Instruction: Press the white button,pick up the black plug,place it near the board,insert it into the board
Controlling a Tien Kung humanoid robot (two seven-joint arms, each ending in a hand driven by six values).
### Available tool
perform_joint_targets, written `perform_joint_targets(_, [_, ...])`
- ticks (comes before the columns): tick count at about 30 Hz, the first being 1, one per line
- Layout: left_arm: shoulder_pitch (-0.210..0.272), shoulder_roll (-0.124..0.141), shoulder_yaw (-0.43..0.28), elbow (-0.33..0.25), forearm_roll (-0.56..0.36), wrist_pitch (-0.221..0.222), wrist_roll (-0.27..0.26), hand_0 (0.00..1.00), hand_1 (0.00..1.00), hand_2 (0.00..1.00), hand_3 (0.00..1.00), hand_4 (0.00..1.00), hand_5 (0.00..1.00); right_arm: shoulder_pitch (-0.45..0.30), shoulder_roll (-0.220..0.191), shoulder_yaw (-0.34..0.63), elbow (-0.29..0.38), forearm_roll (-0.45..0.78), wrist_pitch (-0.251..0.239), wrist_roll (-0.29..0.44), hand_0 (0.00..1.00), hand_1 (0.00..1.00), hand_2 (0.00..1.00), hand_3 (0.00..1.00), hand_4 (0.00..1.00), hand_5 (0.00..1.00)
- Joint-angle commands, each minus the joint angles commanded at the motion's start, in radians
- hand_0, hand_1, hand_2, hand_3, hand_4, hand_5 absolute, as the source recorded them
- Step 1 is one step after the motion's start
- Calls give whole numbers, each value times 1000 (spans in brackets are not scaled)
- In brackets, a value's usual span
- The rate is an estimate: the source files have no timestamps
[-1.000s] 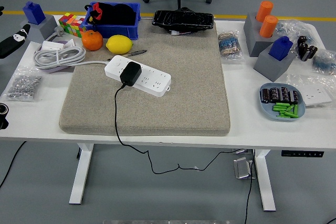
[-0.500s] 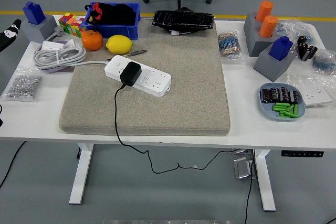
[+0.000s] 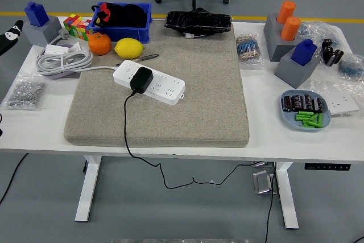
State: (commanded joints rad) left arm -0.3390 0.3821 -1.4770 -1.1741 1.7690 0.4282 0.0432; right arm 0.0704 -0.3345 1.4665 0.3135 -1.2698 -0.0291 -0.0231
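A white power strip [image 3: 156,83] lies on the beige mat [image 3: 187,106], angled toward the lower right. A black plug [image 3: 140,79] sits in it near its left end, and its black cable [image 3: 126,123] runs down over the mat's front edge. Only a fingertip part of my left hand [image 3: 8,37] shows at the far left edge, well away from the strip. My right hand is out of view.
At the back left are an orange [image 3: 99,43], a lemon [image 3: 129,47], a pen [image 3: 145,57], a blue bin [image 3: 122,18], a coiled grey cable [image 3: 63,61] and a bag of screws [image 3: 24,91]. At the right are grey blocks [image 3: 296,66], a blue dish [image 3: 305,110] and a wall socket [image 3: 341,103].
My left arm has drawn back toward the left edge; a second ago more of it showed, and a dark part at the lower left edge is gone. The plug and strip have not moved.
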Motion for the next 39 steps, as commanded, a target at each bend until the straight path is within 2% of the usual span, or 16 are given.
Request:
perform_joint_targets(7, [6,10,-16,0,0,0,0,898,875,829,816,807,469,4,-9,-12,-5,1,-1,1,748,622,608,597,665,361])
perform_joint_targets(27, [18,-7,-9,8,0,-1,2,898,874,828,814,800,458,-1,-9,-20,-16,0,1,0,747,621,607,598,665,362])
perform_joint_targets(39, [17,-6,-3,1,-4,-1,0,898,874,828,814,803,455,-3,-13,-11,-10,1,1,1,747,622,606,599,665,360])
